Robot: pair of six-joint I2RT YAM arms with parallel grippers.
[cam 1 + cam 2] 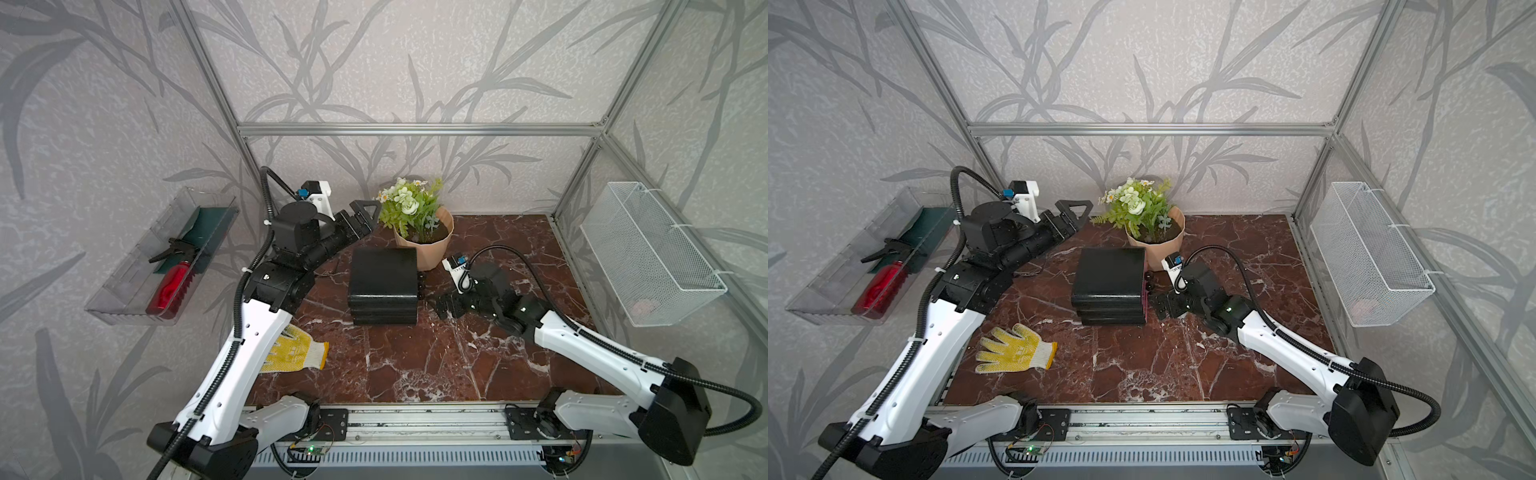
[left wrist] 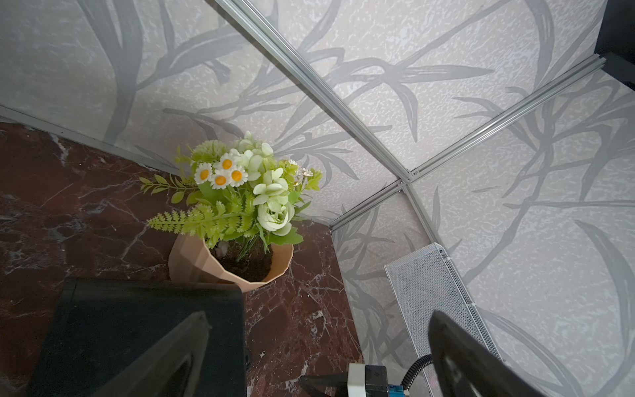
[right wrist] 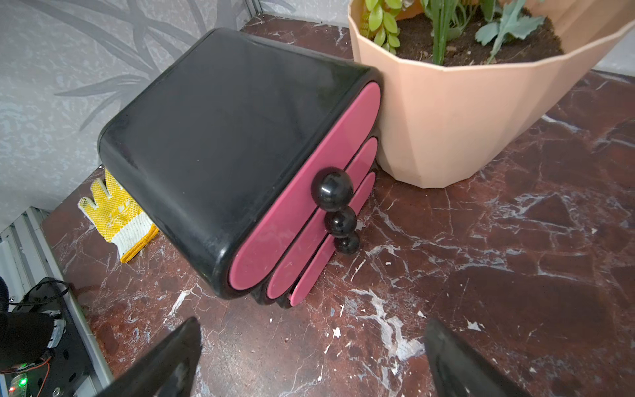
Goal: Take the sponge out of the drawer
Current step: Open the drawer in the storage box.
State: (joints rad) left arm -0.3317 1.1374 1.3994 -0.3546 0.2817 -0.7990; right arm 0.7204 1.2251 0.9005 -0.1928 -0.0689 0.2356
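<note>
1. The sponge is not seen in any view. It is judged to be shut inside the chest (image 1: 383, 282); which drawer holds it cannot be told.
2. The chest is set mid-table (image 1: 415, 365), with one far corner close against the pot (image 3: 446, 120); actual contact cannot be confirmed. Its three pink drawers (image 3: 302, 178) are turned toward the right arm, so the pull is best made from that side.
3. All three drawers appear closed. Each is fitted with a black ball knob (image 3: 332, 189), and the three knobs are stacked nearly touching, one above another.
4. The right gripper (image 3: 312, 330) is held low over the table just in front of the knobs and pointed at them. Its jaws are spread wide and nothing is held. This is judged to be a line-up for taking a knob.
5. The left gripper (image 1: 368, 218) is raised beside the plant, past the chest's far left corner. Its jaws are likewise apart and empty. It is judged to be parked clear of the work, and placed well enough to brace the chest or collect the sponge.
6. No part of the task is done yet: a drawer must be opened first.
7. Trouble is expected from the round, glossy, crowded knobs, since two could be caught at once. The chest could also be dragged along when a drawer is pulled, as nothing is holding it.
8. A glove (image 1: 1017, 349) is left by the left arm, well apart from the drawers, and is not needed.
</note>
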